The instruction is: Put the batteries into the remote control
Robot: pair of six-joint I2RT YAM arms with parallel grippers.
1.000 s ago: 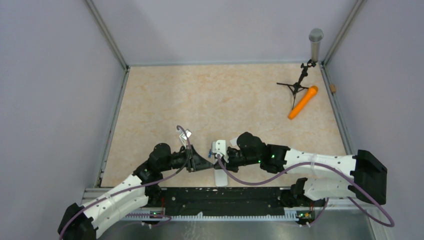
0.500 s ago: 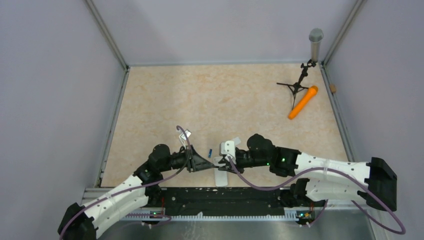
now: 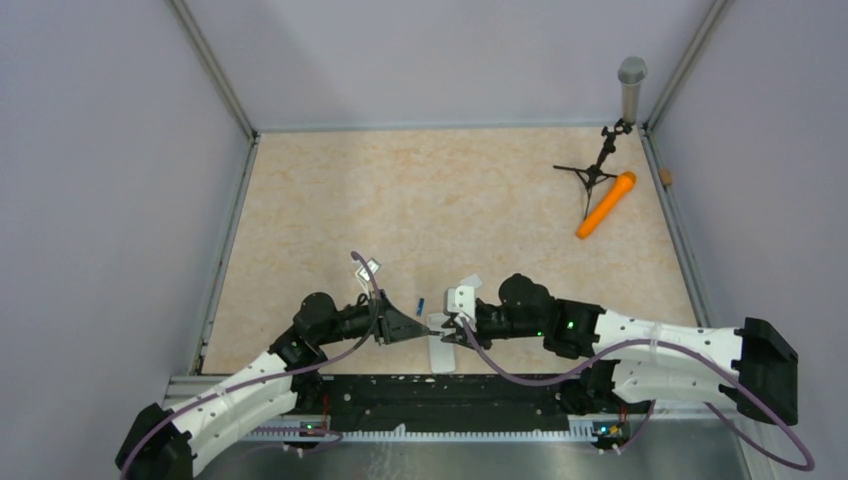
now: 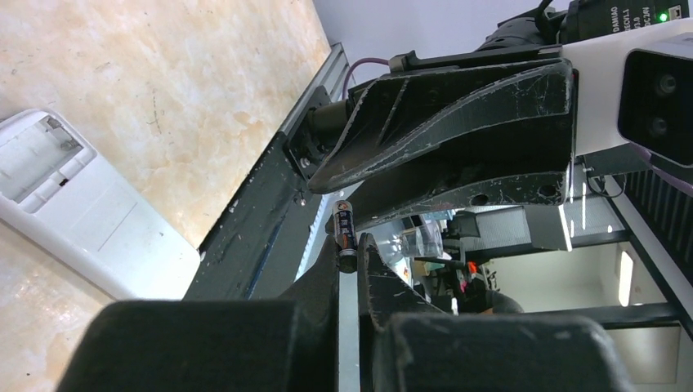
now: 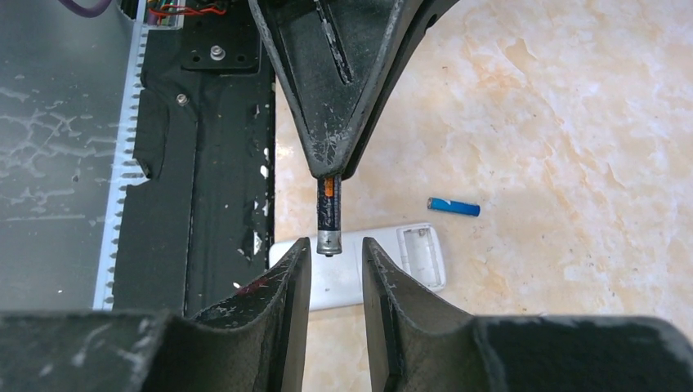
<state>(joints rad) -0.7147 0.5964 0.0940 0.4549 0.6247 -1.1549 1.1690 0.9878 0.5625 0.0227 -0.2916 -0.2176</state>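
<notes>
The left arm (image 3: 240,385) reaches from the near-left corner toward the middle of the surface (image 3: 450,200), its wrist turned so the left jaws point rightward. The right arm (image 3: 650,340) stretches in from the near-right corner and lies almost level, with the right jaws pointing leftward. The two sets of jaws meet tip to tip well above the surface.

The left jaws are clenched on the dark battery (image 5: 328,214). They pinch it by one end, so most of its length sticks out past their tips. An orange band shows on the battery right at the left jaws' tips. The right jaws are released, their two fingers (image 5: 286,278) parted. The battery's free metal end sits in the mouth of that gap, level with the right jaws' tips. A sliver of space shows on either side of it, though I cannot tell for sure that neither finger brushes it.

The remote control (image 5: 425,261) lies back-up on the surface directly beneath both sets of jaws. Its open, empty battery bay is on the end that reaches out to the far side of them. The blue battery (image 5: 453,207) lies loose on the surface, beyond the remote on the far side of the jaws and nearer the left jaws. It touches nothing.
</notes>
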